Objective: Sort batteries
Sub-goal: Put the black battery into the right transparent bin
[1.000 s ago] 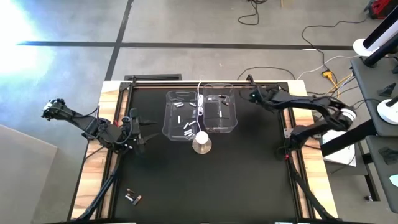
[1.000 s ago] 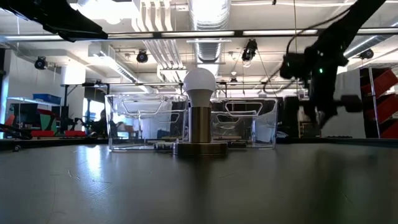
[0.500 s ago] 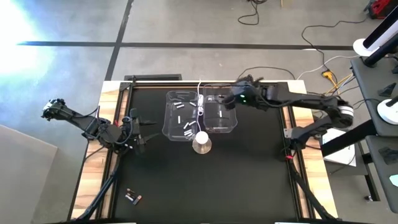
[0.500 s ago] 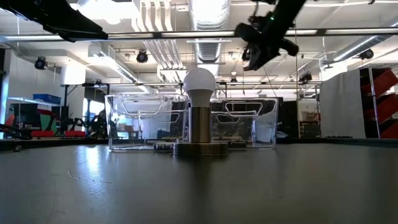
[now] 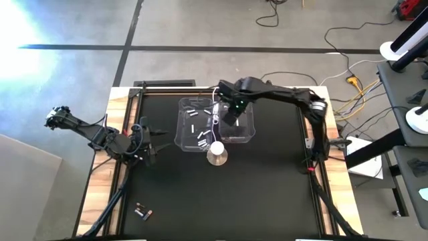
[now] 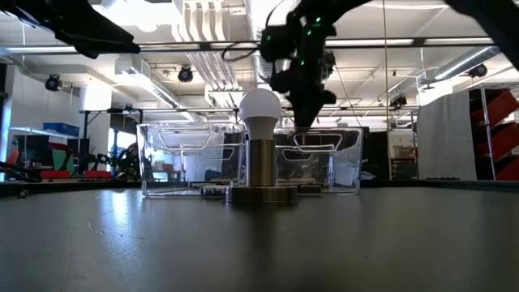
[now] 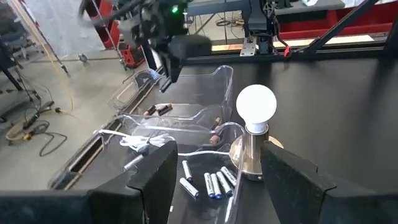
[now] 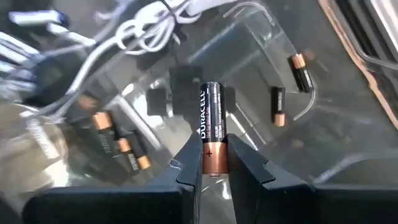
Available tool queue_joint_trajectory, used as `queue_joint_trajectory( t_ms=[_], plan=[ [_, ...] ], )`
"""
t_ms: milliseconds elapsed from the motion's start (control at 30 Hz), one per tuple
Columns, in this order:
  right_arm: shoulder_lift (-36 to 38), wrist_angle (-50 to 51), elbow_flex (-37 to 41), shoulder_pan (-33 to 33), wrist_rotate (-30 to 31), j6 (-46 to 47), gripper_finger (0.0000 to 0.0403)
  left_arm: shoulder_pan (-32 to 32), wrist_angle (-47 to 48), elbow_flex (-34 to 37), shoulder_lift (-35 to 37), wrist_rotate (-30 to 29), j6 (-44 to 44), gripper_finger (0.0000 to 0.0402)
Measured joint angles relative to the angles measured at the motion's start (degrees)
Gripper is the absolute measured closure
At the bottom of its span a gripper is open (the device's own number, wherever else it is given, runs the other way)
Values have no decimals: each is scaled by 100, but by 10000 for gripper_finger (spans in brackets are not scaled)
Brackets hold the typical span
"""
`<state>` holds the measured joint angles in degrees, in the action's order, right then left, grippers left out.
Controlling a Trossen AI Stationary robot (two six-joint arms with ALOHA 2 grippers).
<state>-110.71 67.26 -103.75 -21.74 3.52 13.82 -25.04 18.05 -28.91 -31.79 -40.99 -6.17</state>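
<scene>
Black-and-copper battery point(image 8: 211, 129); silvery-white batteries point(image 7: 212, 185); clear bins point(image 5: 194, 138); white bulb point(image 6: 259, 105).

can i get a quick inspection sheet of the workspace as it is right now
surface: black table with wooden edges.
job's things: two clear bins side by side, left bin with silvery-white batteries, right bin with dark batteries; loose batteries at the near left of the table.
clutter: lamp with white globe on a metal base, in front of the bins.
grippers: right gripper above the right bin, shut on a dark battery; left gripper waits at the table's left edge.
cables: white cable between the bins; cables on the floor.
surroundings: workshop floor, ceiling lights; no person seen.
</scene>
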Motion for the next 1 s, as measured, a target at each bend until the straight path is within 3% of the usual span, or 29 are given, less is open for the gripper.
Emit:
queue_joint_trajectory(
  t_ms=[233,633,1000],
  plan=[
    [-1038,802,-833,-337,-95,-637,358,-2,15,11,-2,2,-189,194],
    [-1799,670,-722,-282,-243,-1087,354,0,19,13,0,2,-194,194],
    [-1788,450,-717,-204,-140,-1060,270,0,1293,-84,0,4,-1221,194]
  ],
)
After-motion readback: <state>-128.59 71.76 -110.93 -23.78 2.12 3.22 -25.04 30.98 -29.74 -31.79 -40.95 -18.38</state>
